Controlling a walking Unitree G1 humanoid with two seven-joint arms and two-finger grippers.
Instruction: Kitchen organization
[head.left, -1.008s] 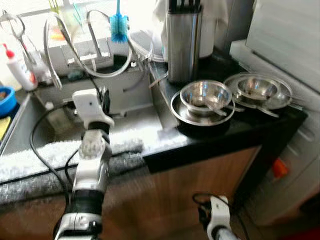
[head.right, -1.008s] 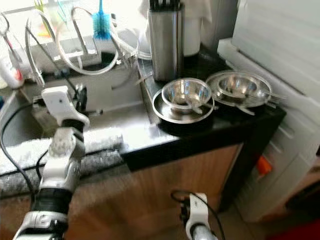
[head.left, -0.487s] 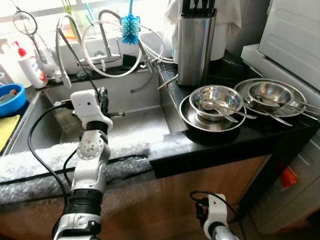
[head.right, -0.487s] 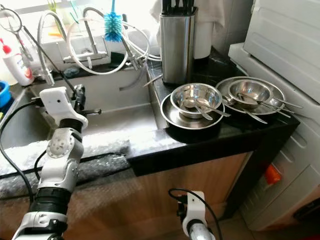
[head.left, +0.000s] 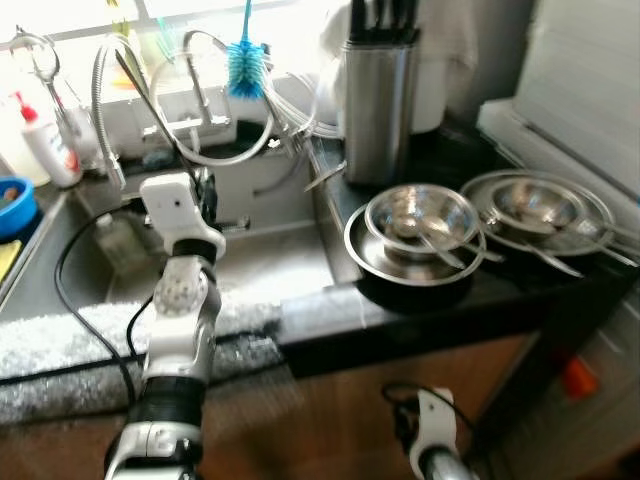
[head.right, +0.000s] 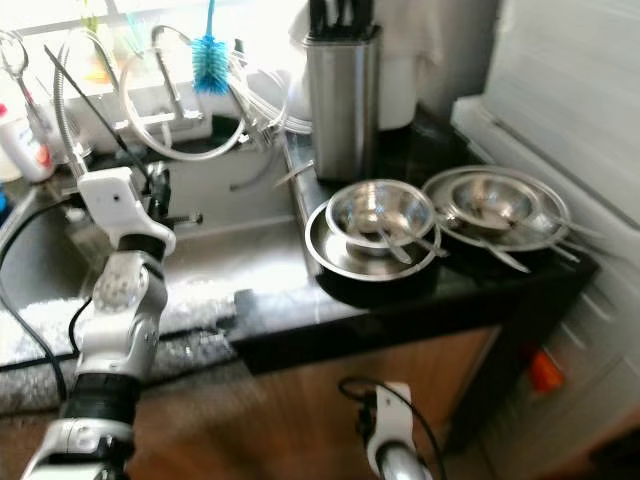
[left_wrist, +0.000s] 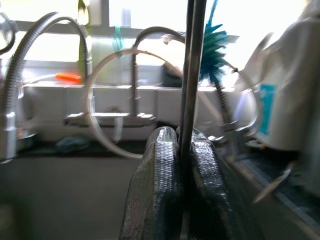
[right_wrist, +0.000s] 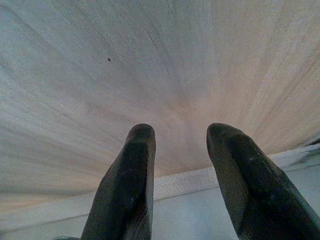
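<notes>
left gripper (left_wrist: 182, 165) over sink (head.left: 270, 262), jaws clamped on thin metal rod (left_wrist: 192, 75), right gripper (right_wrist: 182, 165) low by cabinet front, jaws apart, steel bowls (head.left: 420, 215) on counter (head.left: 400, 300)

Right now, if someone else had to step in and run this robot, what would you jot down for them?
Left gripper: raised over the sink, fingers shut on a thin metal rod.
Right gripper: open, holding nothing, low in front of the wooden cabinet.
Counter: two stacks of steel bowls with spoons, beside the knife block.
Done: cannot tell from this moment.
Left: the bowls and spoons are untouched; the rod has yet to be placed.
</notes>
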